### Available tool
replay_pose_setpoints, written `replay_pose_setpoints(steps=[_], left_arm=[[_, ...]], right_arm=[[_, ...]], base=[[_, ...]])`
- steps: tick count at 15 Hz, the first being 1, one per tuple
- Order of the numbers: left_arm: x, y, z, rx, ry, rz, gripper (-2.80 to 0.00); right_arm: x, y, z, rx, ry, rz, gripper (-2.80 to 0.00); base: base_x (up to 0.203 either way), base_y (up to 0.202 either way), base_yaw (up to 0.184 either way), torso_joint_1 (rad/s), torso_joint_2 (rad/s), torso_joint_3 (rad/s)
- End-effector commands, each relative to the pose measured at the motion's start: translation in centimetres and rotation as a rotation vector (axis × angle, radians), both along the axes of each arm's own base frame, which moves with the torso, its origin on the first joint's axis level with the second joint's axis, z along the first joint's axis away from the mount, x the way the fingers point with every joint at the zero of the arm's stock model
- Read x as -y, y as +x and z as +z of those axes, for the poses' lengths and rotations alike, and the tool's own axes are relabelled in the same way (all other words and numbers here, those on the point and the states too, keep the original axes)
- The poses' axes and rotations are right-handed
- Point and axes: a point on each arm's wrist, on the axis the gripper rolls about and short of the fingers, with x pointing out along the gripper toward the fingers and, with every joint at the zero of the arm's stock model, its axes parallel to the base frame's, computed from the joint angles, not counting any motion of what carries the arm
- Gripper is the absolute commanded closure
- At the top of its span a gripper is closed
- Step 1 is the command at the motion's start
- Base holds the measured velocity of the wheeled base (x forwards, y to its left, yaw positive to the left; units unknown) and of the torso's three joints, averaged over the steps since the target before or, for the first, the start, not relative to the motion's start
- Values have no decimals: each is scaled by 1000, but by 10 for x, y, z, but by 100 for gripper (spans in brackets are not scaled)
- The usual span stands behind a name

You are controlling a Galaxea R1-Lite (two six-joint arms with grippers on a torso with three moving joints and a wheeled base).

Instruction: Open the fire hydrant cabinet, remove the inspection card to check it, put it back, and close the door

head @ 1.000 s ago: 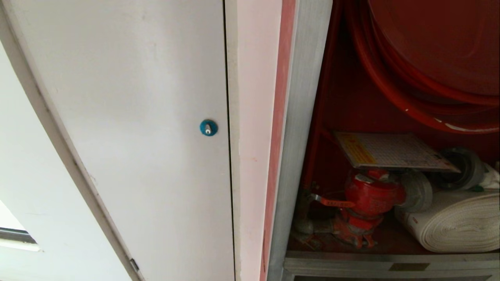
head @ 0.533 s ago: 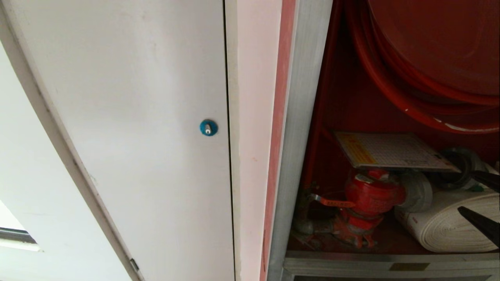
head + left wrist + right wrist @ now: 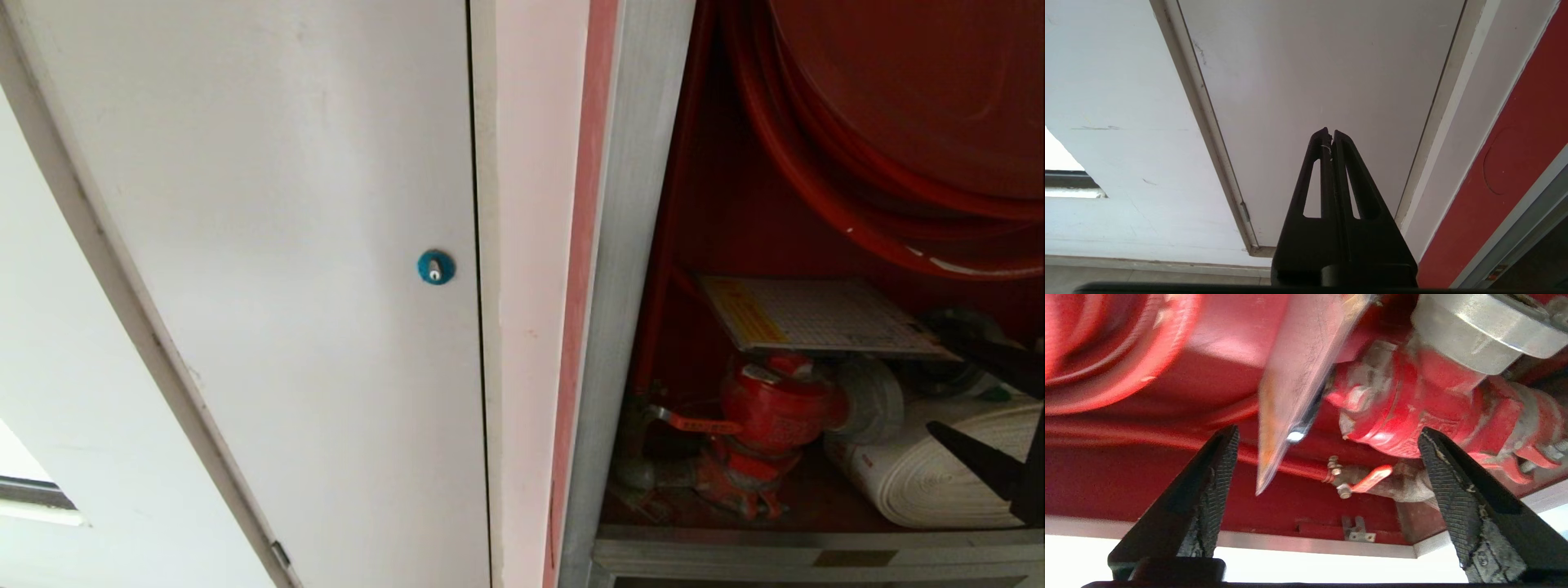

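You are looking into the open fire hydrant cabinet (image 3: 629, 245), its silver frame running down the middle of the head view and its red inside filling the right half. The inspection card (image 3: 816, 317) lies flat at about 3 o'clock in that view, resting on top of the red valve (image 3: 775, 408), yellow band toward the frame side. The red hose reel (image 3: 898, 122) hangs above it at 1 o'clock, and the white rolled hose (image 3: 922, 474) sits at 4 o'clock, just beside the valve.

Your right hand (image 3: 984, 404) comes in from the right edge at 4 o'clock, released, its two black fingers spread wide and not holding anything. One finger tip lies near the card's right corner, the other over the rolled hose. From the right wrist view, the card (image 3: 1298, 375) stands edge-on between the spread fingers (image 3: 1208, 490), not touching either, with the valve (image 3: 1412, 400) behind it.

Your left hand (image 3: 1331, 132) is clenched, empty, pointing at the plain white panel (image 3: 1310, 61) beside the cabinet. That panel's blue round lock (image 3: 435, 267) shows at the centre of the head view.
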Motion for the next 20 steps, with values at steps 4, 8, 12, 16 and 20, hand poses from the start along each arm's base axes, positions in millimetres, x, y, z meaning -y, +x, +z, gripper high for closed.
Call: replay_pose_setpoints(steps=[4, 8, 12, 16, 20], left_arm=[[0, 0, 0, 1, 0, 0, 0], [0, 0, 0, -1, 0, 0, 0], [0, 0, 0, -1, 0, 0, 0], [0, 0, 0, 1, 0, 0, 0], [0, 0, 0, 0, 0, 0, 0]], right_arm=[[6, 39, -5, -46, 19, 2, -280], [10, 62, -3, -10, 88, -17, -280], [14, 81, -7, 5, 104, -46, -280], [16, 91, -10, 1, 108, -56, 0], [16, 97, -7, 9, 109, -53, 0]], base=[[0, 0, 0, 0, 0, 0], [0, 0, 0, 0, 0, 0], [0, 0, 0, 0, 0, 0], [0, 0, 0, 0, 0, 0], [0, 0, 0, 0, 0, 0]])
